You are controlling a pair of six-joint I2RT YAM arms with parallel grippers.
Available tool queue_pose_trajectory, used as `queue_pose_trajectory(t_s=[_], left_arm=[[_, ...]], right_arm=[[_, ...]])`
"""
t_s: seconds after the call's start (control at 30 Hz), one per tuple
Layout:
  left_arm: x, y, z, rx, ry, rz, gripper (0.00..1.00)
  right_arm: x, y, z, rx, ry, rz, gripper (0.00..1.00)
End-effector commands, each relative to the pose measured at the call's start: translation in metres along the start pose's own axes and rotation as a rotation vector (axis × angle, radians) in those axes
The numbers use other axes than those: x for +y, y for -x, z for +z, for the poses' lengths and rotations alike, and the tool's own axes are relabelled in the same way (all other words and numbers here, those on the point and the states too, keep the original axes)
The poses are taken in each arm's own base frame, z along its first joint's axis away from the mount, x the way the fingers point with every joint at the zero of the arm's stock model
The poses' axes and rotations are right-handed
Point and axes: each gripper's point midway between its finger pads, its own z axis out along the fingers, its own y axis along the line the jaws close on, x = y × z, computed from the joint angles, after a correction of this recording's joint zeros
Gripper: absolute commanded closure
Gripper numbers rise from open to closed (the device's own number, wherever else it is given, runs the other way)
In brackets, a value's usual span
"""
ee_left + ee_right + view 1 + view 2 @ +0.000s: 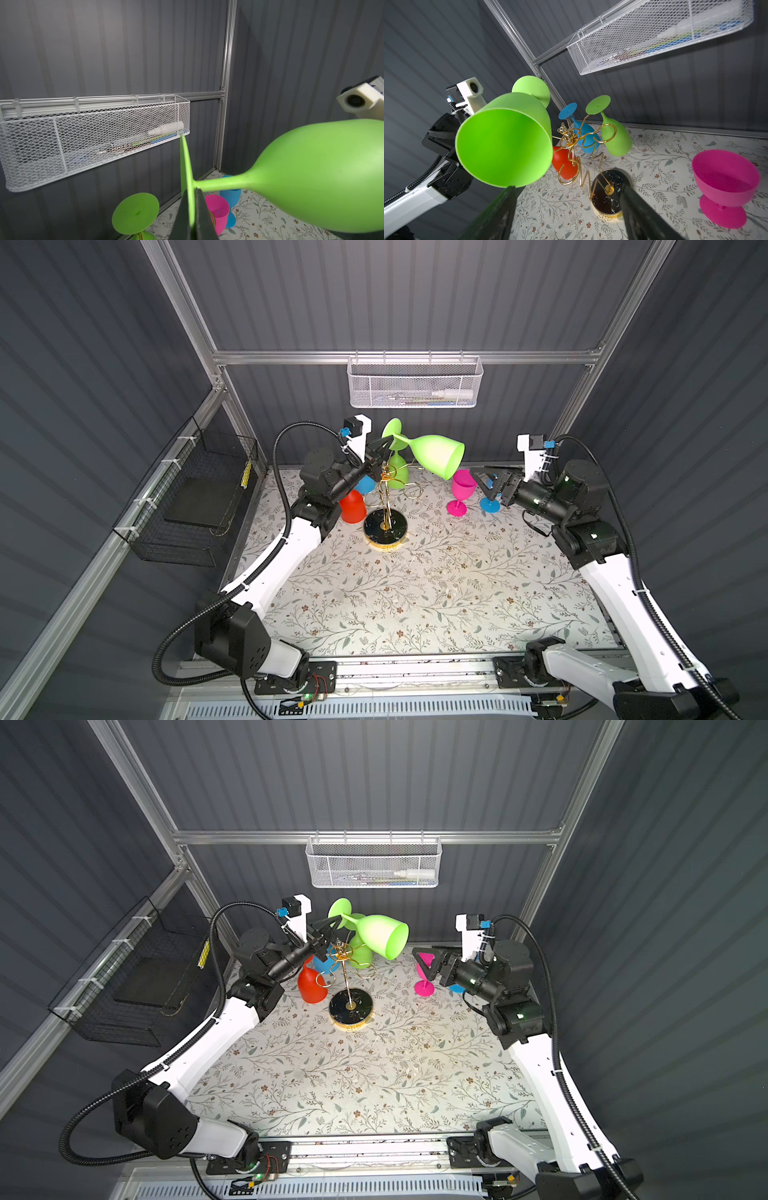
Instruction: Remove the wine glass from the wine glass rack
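near half of the counter [415,605] is open for passage, far side crowded: wine glass rack [376,527] with hung glasses [352,508], tilted green glass [436,456] above, pink glass [463,485] beside right tool [484,481].

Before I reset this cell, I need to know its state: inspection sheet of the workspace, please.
Surface: floral-print tabletop, flat.
Job's things: gold wire rack on round black marbled base, upright; lime-green wine glass off it, sideways in air; second green glass, blue glass, red glass hang inverted on it; pink glass, another blue glass stand on the tabletop.
Clutter: nothing seen.
Hands: left hand shut on the lime-green glass's foot; right hand open, empty.
Cables: black corrugated conduit along each arm.
Surroundings: white mesh basket on back rail, white bottle inside; black wire basket on left wall.
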Motion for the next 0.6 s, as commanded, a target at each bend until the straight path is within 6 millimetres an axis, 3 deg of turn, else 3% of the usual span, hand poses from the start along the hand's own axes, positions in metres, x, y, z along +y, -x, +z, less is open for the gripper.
queue_pose_trajectory(t_s=[0.0, 0.17, 0.4, 0.57], left_arm=[[-0.002, 0.005, -0.005, -0.014, 0.008, -0.044, 1.00], [-0.002, 0.003, -0.005, -0.015, 0.006, -0.049, 1.00], [-0.002, 0.001, -0.006, -0.013, 0.003, -0.060, 1.00], [-0.002, -0.001, -0.006, -0.011, 0.005, -0.061, 1.00]], right_arm=[[0.009, 0.010, 0.002, -0.032, 0.040, -0.002, 0.23], [0.022, 0.010, 0.012, -0.023, 0.075, -0.017, 0.26], [0.009, 0.005, 0.041, -0.011, 0.041, 0.017, 0.34], [0.008, 0.008, 0.056, -0.019, 0.044, 0.025, 0.56]])
